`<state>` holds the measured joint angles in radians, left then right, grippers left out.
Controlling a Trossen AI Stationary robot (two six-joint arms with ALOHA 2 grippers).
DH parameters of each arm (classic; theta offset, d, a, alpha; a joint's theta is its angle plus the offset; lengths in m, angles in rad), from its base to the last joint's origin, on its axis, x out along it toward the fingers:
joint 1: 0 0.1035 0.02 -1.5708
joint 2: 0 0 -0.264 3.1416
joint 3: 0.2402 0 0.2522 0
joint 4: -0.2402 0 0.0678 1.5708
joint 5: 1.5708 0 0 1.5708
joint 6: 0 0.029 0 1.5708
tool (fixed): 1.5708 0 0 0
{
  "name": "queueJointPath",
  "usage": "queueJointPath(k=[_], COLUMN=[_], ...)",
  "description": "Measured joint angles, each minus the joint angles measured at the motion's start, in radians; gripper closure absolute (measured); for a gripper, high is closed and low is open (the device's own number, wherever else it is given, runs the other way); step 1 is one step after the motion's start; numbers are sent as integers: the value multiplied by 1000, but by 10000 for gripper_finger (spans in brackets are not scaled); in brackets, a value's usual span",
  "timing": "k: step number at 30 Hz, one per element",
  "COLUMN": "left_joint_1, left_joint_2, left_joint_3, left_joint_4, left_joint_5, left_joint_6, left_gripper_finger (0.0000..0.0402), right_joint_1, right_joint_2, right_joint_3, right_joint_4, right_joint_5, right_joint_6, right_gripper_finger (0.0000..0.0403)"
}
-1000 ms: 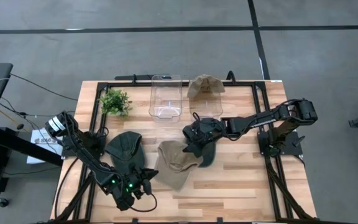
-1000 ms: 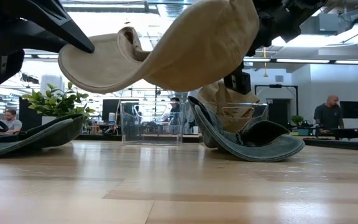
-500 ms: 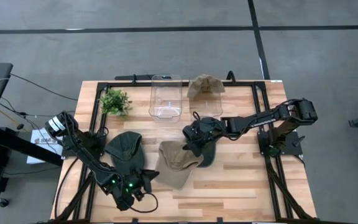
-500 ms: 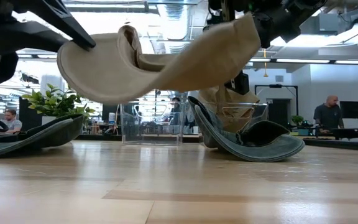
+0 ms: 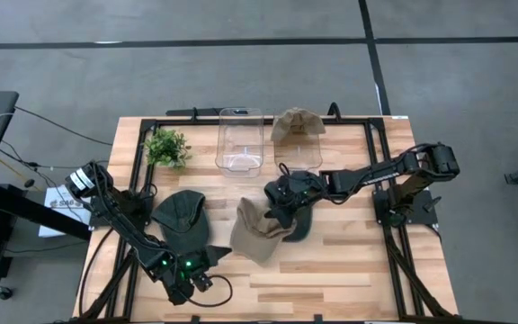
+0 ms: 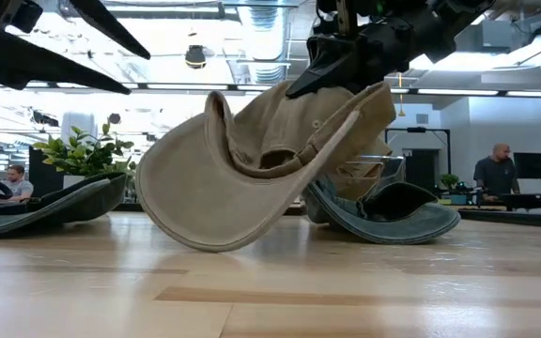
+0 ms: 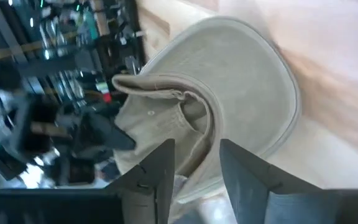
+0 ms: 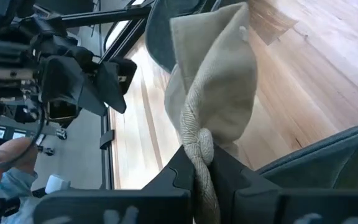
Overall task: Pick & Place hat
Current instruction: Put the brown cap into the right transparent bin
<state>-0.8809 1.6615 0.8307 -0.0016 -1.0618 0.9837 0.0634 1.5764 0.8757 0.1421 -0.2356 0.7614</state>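
While the left gripper point(image 5: 212, 259) gapes empty, the right gripper point(image 5: 275, 212) clamps the tan hat point(image 5: 257, 231) above the desk point(image 5: 349, 261)

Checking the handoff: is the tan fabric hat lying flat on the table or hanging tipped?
Hanging tipped. The tan fabric hat dangles brim-down from the shut right tool; the left tool is open, off it.
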Motion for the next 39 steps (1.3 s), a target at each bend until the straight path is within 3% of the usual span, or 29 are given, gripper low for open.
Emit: queueJointPath(k=[9, 13, 17, 24, 30, 34, 39], left_joint_1=[-10, -11, -9, -2, 42, 102, 188], left_joint_2=[0, 0, 0, 0, 0, 0, 0], left_joint_3=[0, 0, 0, 0, 0, -2, -27], left_joint_4=[10, 14, 26, 47, 84, 87, 90], left_joint_5=[21, 106, 124, 125, 125, 127, 169], left_joint_6=[-451, -639, -785, -914, -962, -1068, -1147], left_gripper_finger=[280, 287, 295, 300, 300, 300, 300], right_joint_1=[25, 37, 56, 106, 125, 91, -1], right_joint_2=[-21, -93, -186, -328, -409, -448, -486], right_joint_3=[0, 2, 36, 161, 281, 328, 343], right_joint_4=[9, 5, -63, -280, -496, -588, -634], right_joint_5=[38, 80, 134, 249, 434, 528, 555], right_joint_6=[-38, -81, -154, -334, -499, -602, -797], right_gripper_finger=[394, 394, 394, 394, 394, 394, 386])
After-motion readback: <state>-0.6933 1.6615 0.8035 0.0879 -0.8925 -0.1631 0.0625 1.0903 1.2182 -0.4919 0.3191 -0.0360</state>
